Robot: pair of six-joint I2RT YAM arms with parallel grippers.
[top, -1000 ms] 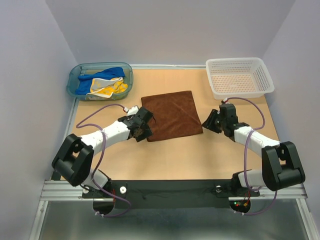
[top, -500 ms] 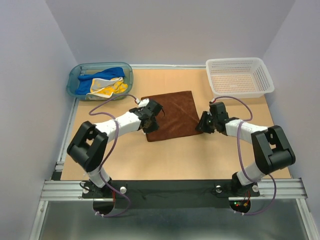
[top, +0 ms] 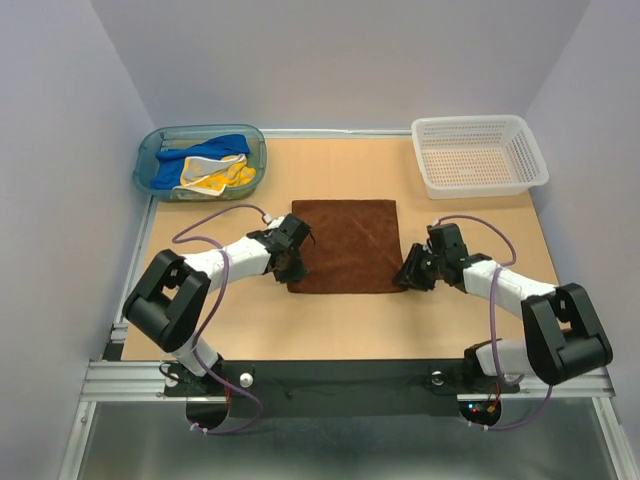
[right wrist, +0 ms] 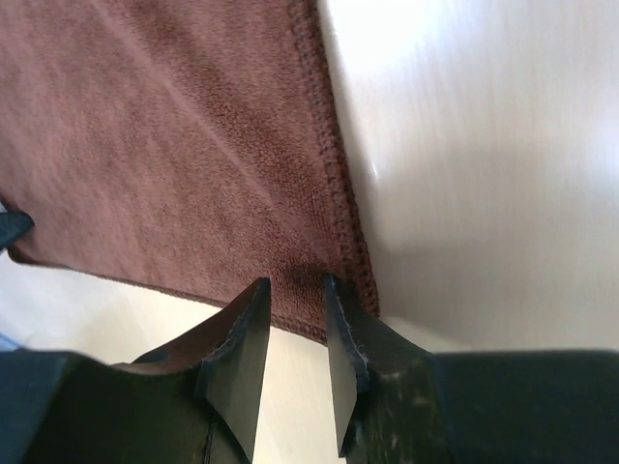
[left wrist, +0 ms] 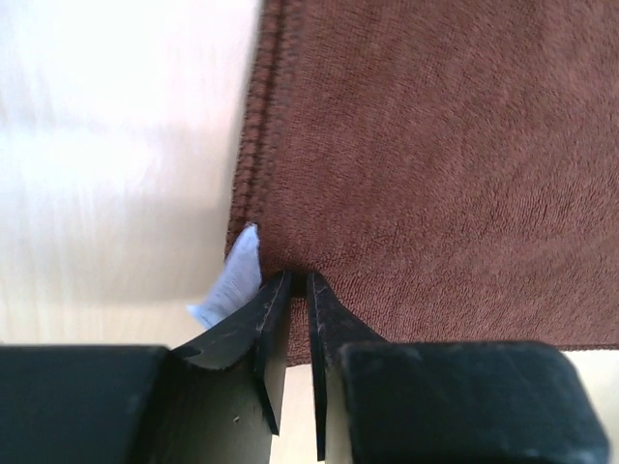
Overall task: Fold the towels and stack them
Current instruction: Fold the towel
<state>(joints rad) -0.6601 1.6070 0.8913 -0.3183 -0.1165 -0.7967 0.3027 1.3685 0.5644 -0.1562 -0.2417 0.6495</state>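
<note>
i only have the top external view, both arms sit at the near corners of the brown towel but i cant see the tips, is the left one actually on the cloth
Observer: Yes. In the left wrist view, the left jaws are nearly closed on the brown towel, pinching its near edge close to the left corner.
Operator: anything else caught in there
Observer: A small white tag sticks out from the towel's edge right beside the left jaws. It looks to be outside the pinch.
Operator: and the right side
Observer: In the right wrist view, the right jaws sit on the towel's near right corner, just inside the stitched side hem. The cloth is puckered between their tips, and they stand a little wider than the left jaws.
</note>
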